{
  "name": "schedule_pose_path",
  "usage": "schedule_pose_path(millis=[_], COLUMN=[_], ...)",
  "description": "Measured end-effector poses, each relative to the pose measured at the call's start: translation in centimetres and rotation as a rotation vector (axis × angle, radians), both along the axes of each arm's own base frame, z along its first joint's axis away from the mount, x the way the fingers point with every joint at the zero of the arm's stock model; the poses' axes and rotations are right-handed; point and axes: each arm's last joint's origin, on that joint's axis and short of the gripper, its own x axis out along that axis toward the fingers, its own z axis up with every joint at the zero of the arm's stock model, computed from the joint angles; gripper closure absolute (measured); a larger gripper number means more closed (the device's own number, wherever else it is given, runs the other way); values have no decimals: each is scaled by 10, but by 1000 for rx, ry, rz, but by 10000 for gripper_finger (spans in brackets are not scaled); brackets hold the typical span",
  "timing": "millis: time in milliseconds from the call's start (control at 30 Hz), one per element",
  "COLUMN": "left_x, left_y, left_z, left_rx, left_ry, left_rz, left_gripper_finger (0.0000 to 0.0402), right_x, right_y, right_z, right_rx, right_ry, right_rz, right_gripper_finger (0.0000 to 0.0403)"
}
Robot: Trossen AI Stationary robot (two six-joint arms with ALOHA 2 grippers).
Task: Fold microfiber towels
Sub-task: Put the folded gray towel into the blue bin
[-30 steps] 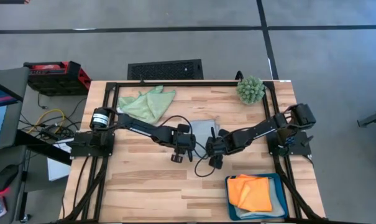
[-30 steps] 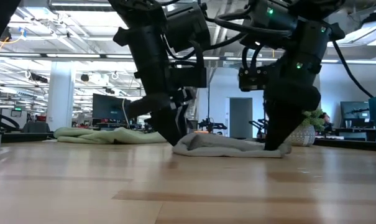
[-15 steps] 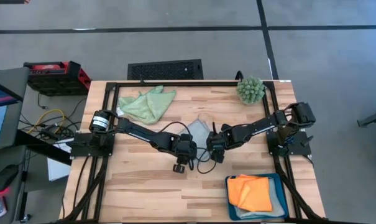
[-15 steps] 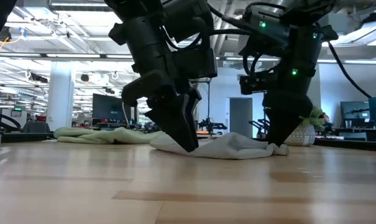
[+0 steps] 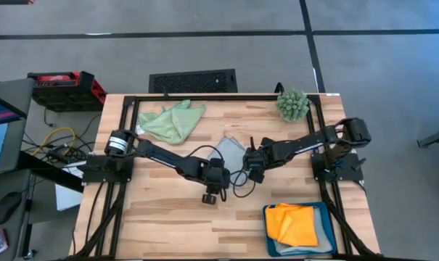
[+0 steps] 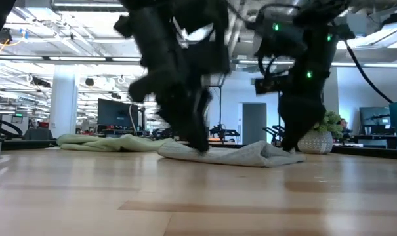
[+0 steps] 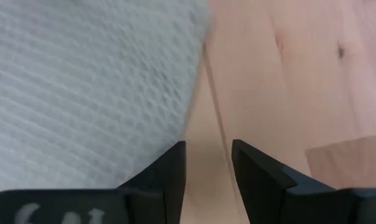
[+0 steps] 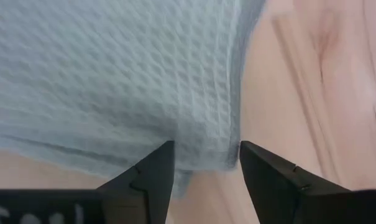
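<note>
Looking down on your table (image 5: 168, 217), you find both arms meeting at the middle over the pale blue-grey towel (image 5: 232, 151), which lies rumpled and flat on the wood. Your left gripper (image 7: 207, 163) sits at the towel's edge with its fingers apart, bare wood in the gap and nothing clamped. Your right gripper (image 8: 206, 165) has its fingers spread astride a towel edge; whether they pinch it is hard to say. The light green towel (image 5: 171, 120) lies crumpled near the far left corner, the orange towel (image 5: 297, 223) in the teal tray (image 5: 325, 210) at the near right, and the spiky plant (image 5: 292, 104) at the far right
</note>
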Motion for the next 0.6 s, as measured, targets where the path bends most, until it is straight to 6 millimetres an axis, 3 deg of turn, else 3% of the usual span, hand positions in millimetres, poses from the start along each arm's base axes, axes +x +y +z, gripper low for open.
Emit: schedule_pose_path(millis=[100, 300, 533, 600], left_x=[-1, -7, -9, -10], left_y=[1, 19, 57, 69], left_z=[23, 42, 41, 40], left_rx=[45, 185, 155, 145], left_ry=[-51, -69, -12, 6], left_rz=[-11, 85, 186, 217], left_gripper_finger=[278, 278, 278, 278], right_x=[0, 5, 20, 17], right_y=[6, 19, 36, 37], right_z=[20, 44, 33, 23], right_rx=[9, 39, 41, 38], right_ry=[-81, -295, -357, -292], right_rz=[14, 67, 170, 178], right_gripper_finger=[198, 198, 198, 198])
